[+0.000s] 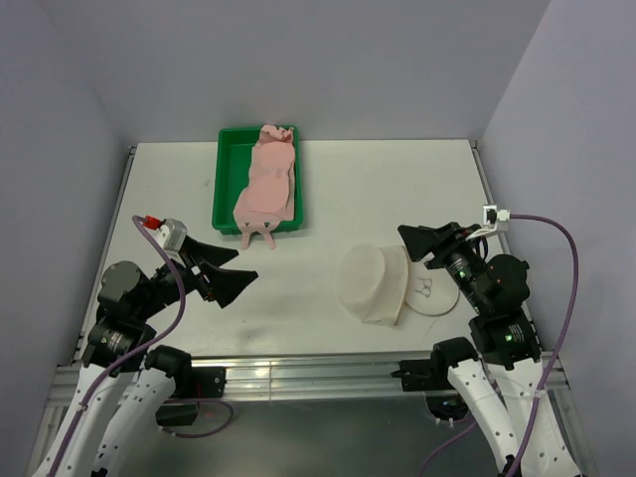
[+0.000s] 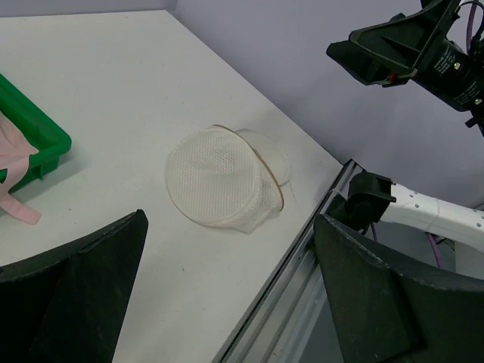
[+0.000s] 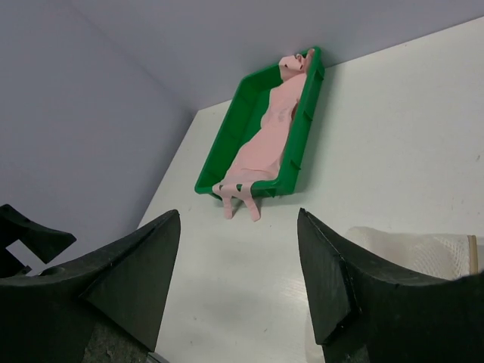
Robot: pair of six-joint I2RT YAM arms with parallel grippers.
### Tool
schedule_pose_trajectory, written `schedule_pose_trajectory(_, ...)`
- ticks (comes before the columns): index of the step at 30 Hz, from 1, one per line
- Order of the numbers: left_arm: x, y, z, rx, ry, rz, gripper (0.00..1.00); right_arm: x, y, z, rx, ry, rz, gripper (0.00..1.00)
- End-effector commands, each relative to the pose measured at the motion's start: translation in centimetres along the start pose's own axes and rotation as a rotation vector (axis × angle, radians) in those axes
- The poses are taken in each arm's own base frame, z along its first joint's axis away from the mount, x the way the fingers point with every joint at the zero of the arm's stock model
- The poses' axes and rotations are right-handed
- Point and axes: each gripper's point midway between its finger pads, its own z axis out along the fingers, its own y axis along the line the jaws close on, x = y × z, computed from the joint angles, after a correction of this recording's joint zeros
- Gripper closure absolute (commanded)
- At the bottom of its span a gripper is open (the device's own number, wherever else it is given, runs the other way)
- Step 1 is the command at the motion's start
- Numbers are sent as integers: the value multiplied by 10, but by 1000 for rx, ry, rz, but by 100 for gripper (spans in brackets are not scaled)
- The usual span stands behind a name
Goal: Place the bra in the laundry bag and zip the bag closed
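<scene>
Nothing was done yet: the bra [image 1: 266,184] lay in the tray [image 1: 225,179], the laundry bag [image 1: 376,283] gaped unfilled, my left pincer [image 1: 238,266] and right pincer [image 1: 410,245] spread empty.

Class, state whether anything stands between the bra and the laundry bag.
Nothing visible does. The bra lies in the green tray, straps draped over its near rim; only bare table separates it from the laundry bag.

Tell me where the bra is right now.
In the top view the bra lies in the green tray at the far side of the table, left of centre, straps hanging over its near rim. The laundry bag sits apart, nearer and rightward.
</scene>
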Motion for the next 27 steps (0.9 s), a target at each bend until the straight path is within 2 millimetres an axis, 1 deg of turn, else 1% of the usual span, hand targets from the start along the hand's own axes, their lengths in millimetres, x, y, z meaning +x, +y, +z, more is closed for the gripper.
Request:
schedule_pose_trajectory(1, -10, -8, 2, 41, -24, 20, 1, -19, 12, -5, -20, -50, -26, 30)
schedule_pose_trajectory(6, -10, -8, 2, 42, -25, 10, 1, -13, 3, -6, 9, -40, -28, 30)
schedule_pose_trajectory(10, -11, -14, 4, 75, -32, -23, 1, -10, -6, -6, 54, -34, -32, 32)
schedule_pose_trajectory(12, -12, -20, 6, 120, -47, -57, 1, -11, -12, -7, 88, -40, -25, 40)
schedule_pose_trajectory(13, -11, -21, 8, 138, -49, -75, 1, -10, -15, -7, 101, -41, -16, 54)
schedule_pose_trajectory(14, -20, -29, 9, 184, -87, -91, 1, -10, -19, -9, 126, -48, -12, 65)
schedule_pose_trajectory(15, -15, -30, 11, 209, -72, -117, 1, -11, -21, -10, 137, -54, -9, 74)
schedule_pose_trajectory(16, -12, -29, 15, 217, -61, -146, 1, -12, -22, -11, 146, -60, -6, 78)
schedule_pose_trajectory(17, -12, -28, 18, 221, -61, -170, 1, -14, -25, -14, 169, -70, -6, 78)
schedule_pose_trajectory(18, -8, -22, 22, 199, -56, -186, 1, -16, -26, -15, 176, -76, -4, 78)
schedule_pose_trajectory(19, 0, -21, 29, 194, -32, -209, 5, -18, -26, -17, 182, -84, -6, 78)
schedule_pose_trajectory(20, 4, -19, 34, 180, -25, -222, 17, -18, -26, -18, 185, -88, -8, 78)
schedule_pose_trajectory(21, 11, -18, 39, 174, -14, -239, 42, -21, -26, -20, 189, -100, -8, 78)
schedule_pose_trajectory(22, 19, -22, 51, 171, 1, -255, 51, -20, -28, -20, 193, -100, -9, 78)
schedule_pose_trajectory(23, 25, -24, 58, 162, 12, -248, 55, -20, -28, -20, 193, -102, -12, 78)
schedule_pose_trajectory(24, 26, -28, 66, 153, 18, -242, 60, -20, -28, -20, 195, -99, -12, 78)
schedule_pose_trajectory(25, 45, -31, 83, 114, 70, -251, 59, -18, -30, -19, 198, -93, -13, 78)
schedule_pose_trajectory(26, 53, -33, 91, 94, 92, -215, 58, -17, -31, -19, 204, -88, -15, 78)
schedule_pose_trajectory(27, 50, -41, 102, 85, 98, -194, 53, -16, -32, -18, 208, -85, -16, 77)
